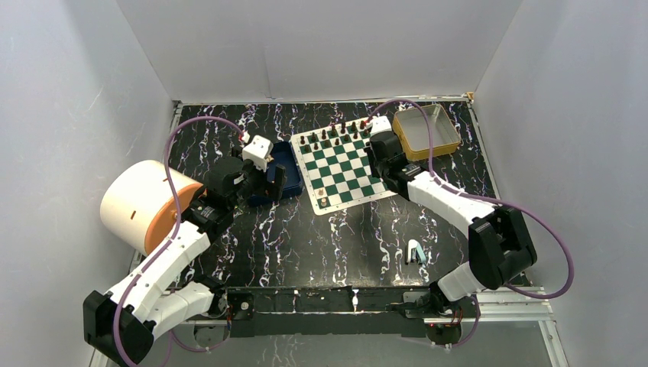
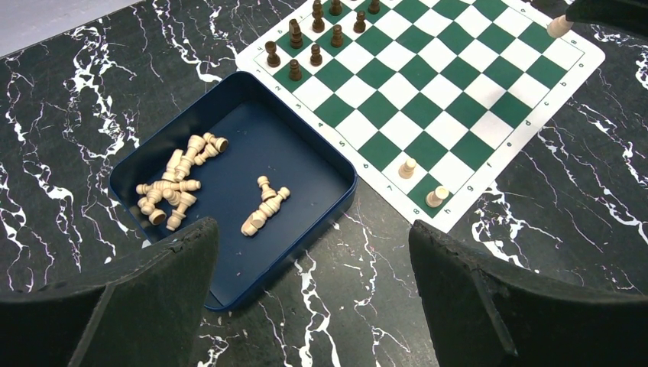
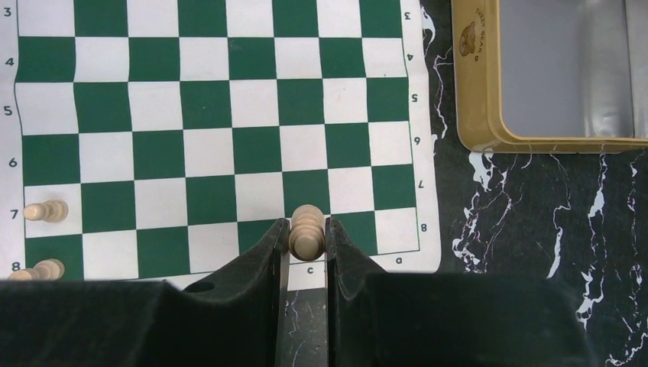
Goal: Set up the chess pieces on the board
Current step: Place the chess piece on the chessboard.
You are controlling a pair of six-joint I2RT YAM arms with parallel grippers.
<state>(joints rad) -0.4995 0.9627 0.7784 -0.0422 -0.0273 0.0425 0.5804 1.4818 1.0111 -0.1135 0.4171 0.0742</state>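
The green and white board lies at the table's far middle. Dark pieces stand along its far rows. Two cream chess pieces stand in its near left corner, also seen in the right wrist view. My right gripper is shut on one cream piece, held over the board's right side. More cream pieces lie loose in the blue tray, in a pile and a small group. My left gripper hangs open over the tray's near corner, holding nothing.
A yellow-rimmed tin sits right of the board, its rim close to the board's edge. A large white and orange cylinder stands at the left. A small light blue object lies on the marbled black table.
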